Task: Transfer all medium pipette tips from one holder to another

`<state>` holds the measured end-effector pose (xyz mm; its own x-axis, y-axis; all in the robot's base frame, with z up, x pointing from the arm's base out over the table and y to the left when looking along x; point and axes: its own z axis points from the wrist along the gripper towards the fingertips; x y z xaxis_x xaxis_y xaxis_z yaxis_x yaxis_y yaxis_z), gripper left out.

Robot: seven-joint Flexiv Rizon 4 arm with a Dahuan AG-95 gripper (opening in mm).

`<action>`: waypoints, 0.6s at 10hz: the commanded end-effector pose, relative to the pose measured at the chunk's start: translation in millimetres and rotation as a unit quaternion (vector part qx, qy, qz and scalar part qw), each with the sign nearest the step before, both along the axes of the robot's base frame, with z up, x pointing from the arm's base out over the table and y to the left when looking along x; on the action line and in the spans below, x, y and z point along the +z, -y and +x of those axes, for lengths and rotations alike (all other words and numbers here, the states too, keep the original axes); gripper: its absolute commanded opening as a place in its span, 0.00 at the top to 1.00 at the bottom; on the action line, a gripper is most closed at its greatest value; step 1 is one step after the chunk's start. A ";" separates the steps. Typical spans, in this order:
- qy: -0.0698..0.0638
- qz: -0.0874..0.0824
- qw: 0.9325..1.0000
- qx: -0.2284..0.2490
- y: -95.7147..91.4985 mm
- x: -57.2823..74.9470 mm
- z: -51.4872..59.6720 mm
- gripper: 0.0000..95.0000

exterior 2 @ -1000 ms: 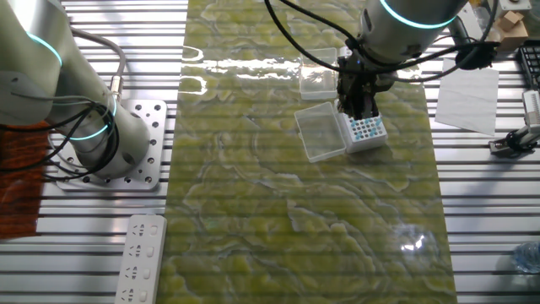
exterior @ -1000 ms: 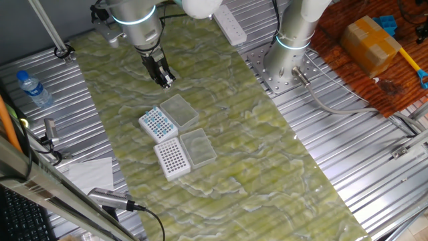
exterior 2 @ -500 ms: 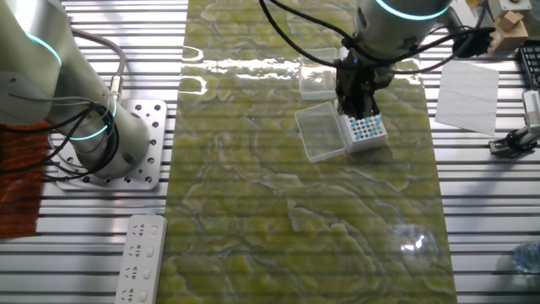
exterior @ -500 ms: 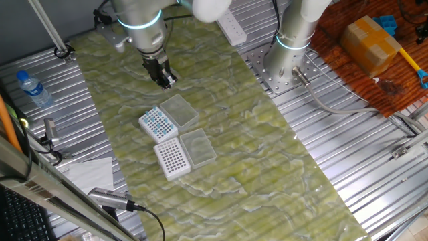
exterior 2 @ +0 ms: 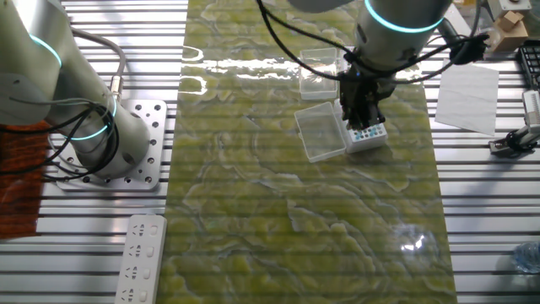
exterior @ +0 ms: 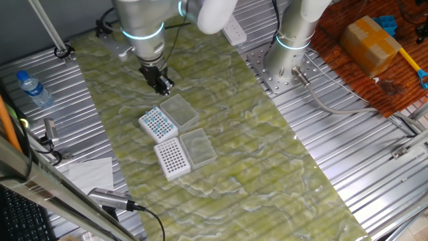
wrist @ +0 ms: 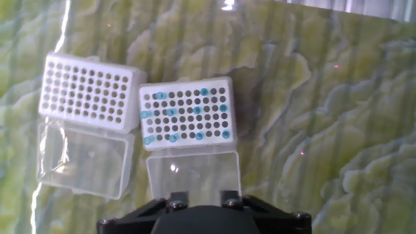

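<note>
The medium pipette tips (wrist: 170,112) show as scattered light-blue dots in a white holder (wrist: 186,91), whose clear lid (wrist: 193,172) lies open beside it. A second white holder (wrist: 88,88) shows only bare dark holes, with its own lid (wrist: 83,159) open too. From one fixed view, my gripper (exterior: 163,85) hangs above the mat just beyond the holder with the tips (exterior: 155,122). In the other fixed view the gripper (exterior 2: 363,122) hides part of that holder (exterior 2: 369,137). The hand view puts my gripper (wrist: 203,195) over the lid, open, with nothing between its fingers.
The bare holder (exterior: 171,158) and its lid (exterior: 198,147) lie nearer the front of the green mat (exterior: 254,154). A water bottle (exterior: 33,88) lies at the left, beside white paper (exterior: 90,175). A second arm's base (exterior: 284,63) stands at the back right.
My gripper has drifted a little lower and closer to the holder with the tips. The holders and lids have not moved.
</note>
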<state>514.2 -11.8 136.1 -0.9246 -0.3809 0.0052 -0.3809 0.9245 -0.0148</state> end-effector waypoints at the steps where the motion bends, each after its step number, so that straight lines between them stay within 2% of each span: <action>1: -0.004 0.002 1.000 0.024 2.8 -19.1 16.7 0.80; 2: -0.007 0.003 1.000 0.030 3.7 -28.5 25.8 0.80; 4: -0.013 0.005 0.999 0.035 3.4 -38.4 33.8 0.80; 6: -0.015 0.008 0.999 0.034 3.5 -42.8 34.3 0.80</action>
